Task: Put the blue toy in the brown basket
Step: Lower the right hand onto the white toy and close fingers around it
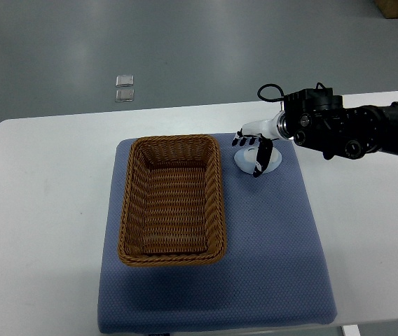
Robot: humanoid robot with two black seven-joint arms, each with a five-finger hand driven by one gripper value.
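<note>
blue toy isn't clearly visible; only a pale whitish object (268, 162) shows under the right hand (255, 145), on the blue mat (269, 238) near its far right corner, just beside the basket's far right corner. right arm (353, 129) comes in from the right edge over the worktop (45, 182). fingers (259, 159) point down, touching or wrapped partly around that object; can't tell if they actually grip it. brown basket (173, 199) sits on the left half of the mat, nothing showing inside. two small clear packets (125, 87) lie on the floor past the worktop's far edge.
</note>
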